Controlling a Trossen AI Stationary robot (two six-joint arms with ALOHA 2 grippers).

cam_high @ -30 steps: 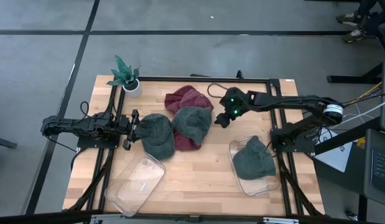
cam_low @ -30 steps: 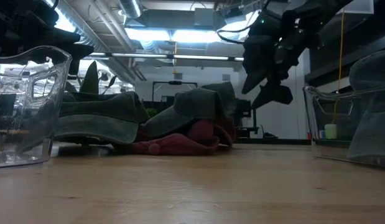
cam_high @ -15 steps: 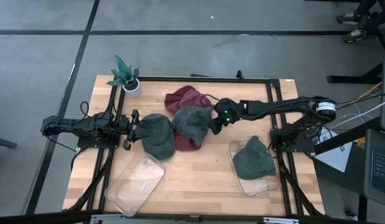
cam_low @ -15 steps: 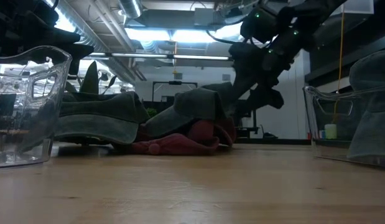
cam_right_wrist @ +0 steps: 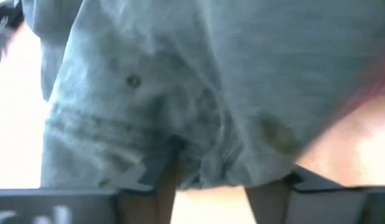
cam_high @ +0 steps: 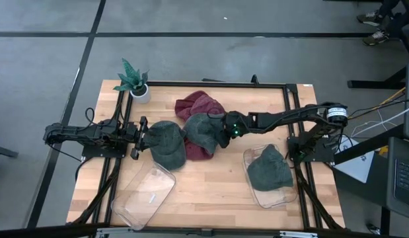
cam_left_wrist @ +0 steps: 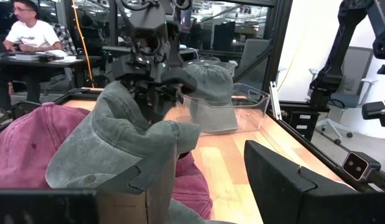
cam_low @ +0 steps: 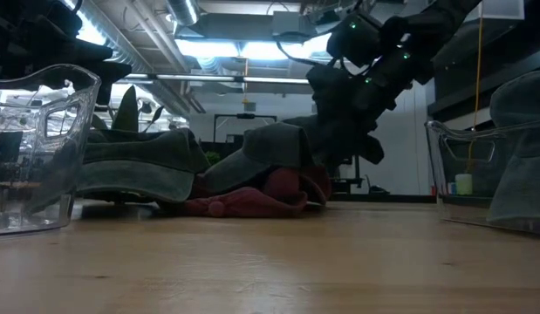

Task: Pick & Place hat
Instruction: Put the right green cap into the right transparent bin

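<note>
Potted plant (cam_high: 133, 80) (table's (cam_high: 211, 188) far-left corner).

Bare wood (cam_high: 211, 182) lies open between two clear bins (cam_high: 143, 195) (cam_high: 270, 177).

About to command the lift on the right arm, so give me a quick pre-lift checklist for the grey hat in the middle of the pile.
1. Right gripper at the middle grey hat: ok, it is at the hat's right edge.
2. Fabric between the fingers: ok, the right wrist view shows grey cloth bunched between them.
3. Grip fully closed: not ok, the jaws are still closing.
4. Hat free of neighbours: not ok, it lies on the maroon hats and touches the left grey hat.
5. Left gripper out of the way: cannot tell, it sits at the left grey hat.
6. Drop bin: the right bin already holds a hat; the left bin looks empty.
</note>
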